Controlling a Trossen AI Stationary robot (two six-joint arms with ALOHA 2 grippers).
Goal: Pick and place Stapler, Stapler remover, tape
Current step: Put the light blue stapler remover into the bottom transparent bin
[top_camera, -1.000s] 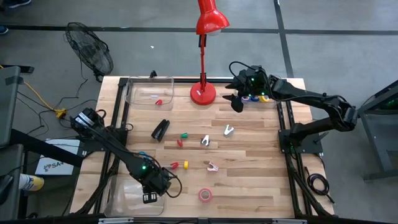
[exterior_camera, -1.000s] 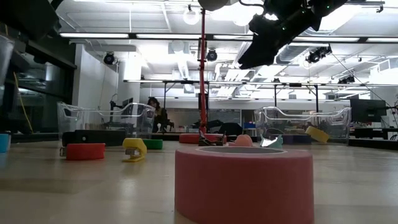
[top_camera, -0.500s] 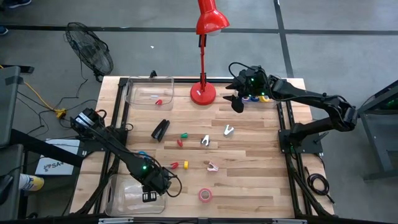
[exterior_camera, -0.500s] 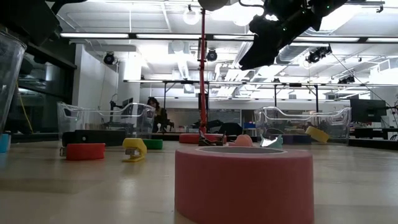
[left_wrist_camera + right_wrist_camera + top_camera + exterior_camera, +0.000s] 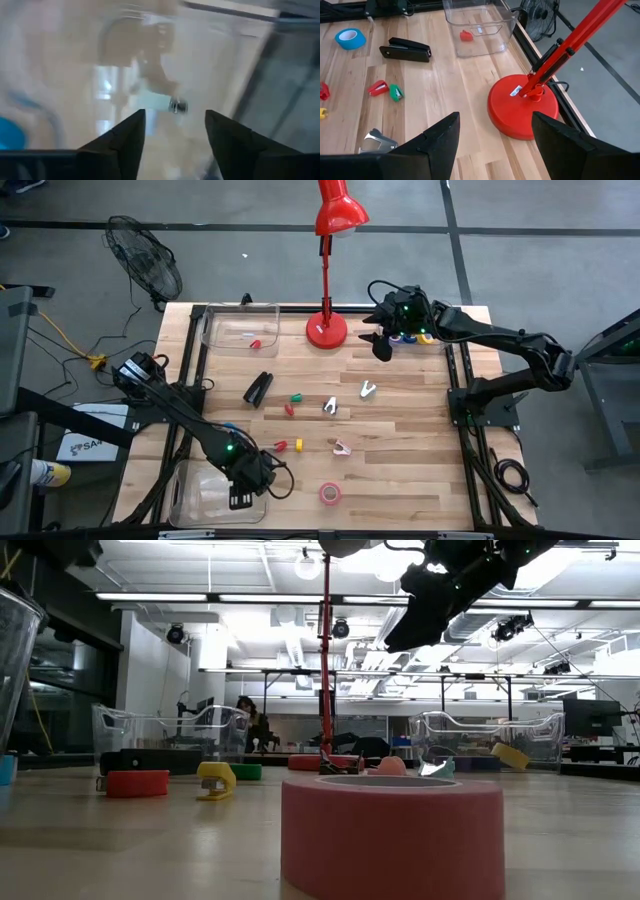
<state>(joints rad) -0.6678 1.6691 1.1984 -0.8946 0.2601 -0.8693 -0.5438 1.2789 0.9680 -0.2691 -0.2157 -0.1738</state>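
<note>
The black stapler (image 5: 258, 388) lies on the table left of centre. A pink tape roll (image 5: 330, 493) lies flat near the front edge and a blue one (image 5: 350, 37) toward the left. White staple removers (image 5: 368, 389) (image 5: 330, 406) and a pink one (image 5: 342, 447) lie mid-table. My left gripper (image 5: 240, 498) hangs open, pointing down over the clear bin (image 5: 195, 498) at the near left. A pale, blurred small thing (image 5: 162, 102) lies in the bin below its fingers. My right gripper (image 5: 380, 345) hovers open at the far right, beside the red lamp's base (image 5: 326, 332).
A second clear bin (image 5: 240, 327) stands at the far left with a small red piece inside. Another bin holding tape rolls (image 5: 412, 337) sits under the right arm. Small red, green and yellow pieces (image 5: 292, 402) lie scattered mid-table. The lamp's pole (image 5: 570, 42) rises beside my right gripper.
In the low view the left arm's dark shape at the top left has drawn upward, and more of the clear bin's wall shows below it. The right arm has kept still.
</note>
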